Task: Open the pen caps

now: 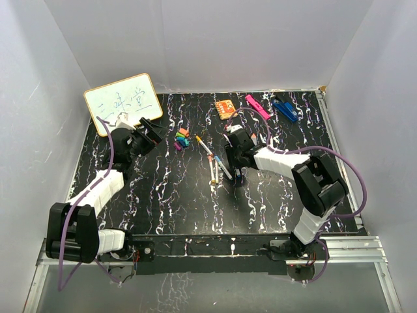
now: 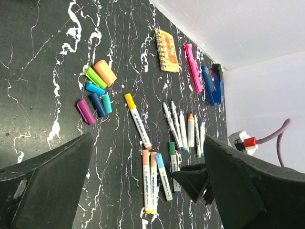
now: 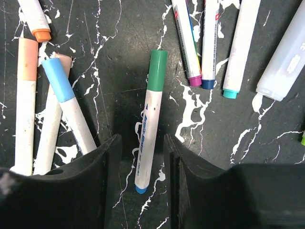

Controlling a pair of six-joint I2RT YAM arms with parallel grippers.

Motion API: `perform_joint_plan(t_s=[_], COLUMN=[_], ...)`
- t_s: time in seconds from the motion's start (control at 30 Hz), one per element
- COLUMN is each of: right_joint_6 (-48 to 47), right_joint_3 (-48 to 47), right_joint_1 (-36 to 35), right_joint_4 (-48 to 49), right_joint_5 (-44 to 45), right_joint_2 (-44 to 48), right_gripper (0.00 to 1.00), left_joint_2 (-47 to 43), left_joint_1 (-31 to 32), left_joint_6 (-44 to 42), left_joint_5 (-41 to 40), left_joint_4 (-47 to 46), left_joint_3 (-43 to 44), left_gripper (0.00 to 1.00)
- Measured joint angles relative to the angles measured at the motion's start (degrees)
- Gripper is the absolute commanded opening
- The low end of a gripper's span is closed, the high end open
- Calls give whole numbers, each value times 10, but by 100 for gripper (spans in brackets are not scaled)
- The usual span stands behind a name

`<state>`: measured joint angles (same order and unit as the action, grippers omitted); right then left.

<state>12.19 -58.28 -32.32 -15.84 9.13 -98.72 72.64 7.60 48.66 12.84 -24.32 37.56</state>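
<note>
From above, the left gripper (image 1: 151, 130) hangs over the table (image 1: 163, 208) near the whiteboard (image 1: 122, 103), just left of a cluster of loose caps (image 1: 181, 139). The right gripper (image 1: 238, 175) sits low among the pens (image 1: 212, 160) at mid-table. An orange card (image 1: 225, 108), a pink object and a blue stapler lie at the rear.

The left wrist view shows the left gripper (image 2: 147, 143) with its fingers (image 2: 52, 191) spread wide, holding nothing. Six caps (image 2: 95, 88) lie together beyond it, with pens (image 2: 183, 129) to their right.

In the right wrist view, the right gripper (image 3: 143, 138) straddles a green-capped pen (image 3: 151, 95). Its jaws are narrowly apart, with a gap on either side of the barrel. The cap is on.
</note>
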Motion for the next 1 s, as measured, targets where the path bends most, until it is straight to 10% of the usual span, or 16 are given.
perform_joint_plan(t_s=[0.37,0.67,1.0], right_joint_6=[2,2,-14], right_joint_3=[0,0,-16], right_joint_1=[0,-1,-1], right_joint_4=[16,31,18], right_joint_5=[0,0,-2], right_joint_2=[-25,-30,-31], right_gripper=[29,0,0], left_joint_2=[-1,-1,38], left_joint_1=[0,0,8], left_joint_6=[0,2,36], left_joint_5=[0,4,88], left_joint_4=[3,2,-68], left_joint_3=[-2,-2,-12], left_gripper=[98,98,92])
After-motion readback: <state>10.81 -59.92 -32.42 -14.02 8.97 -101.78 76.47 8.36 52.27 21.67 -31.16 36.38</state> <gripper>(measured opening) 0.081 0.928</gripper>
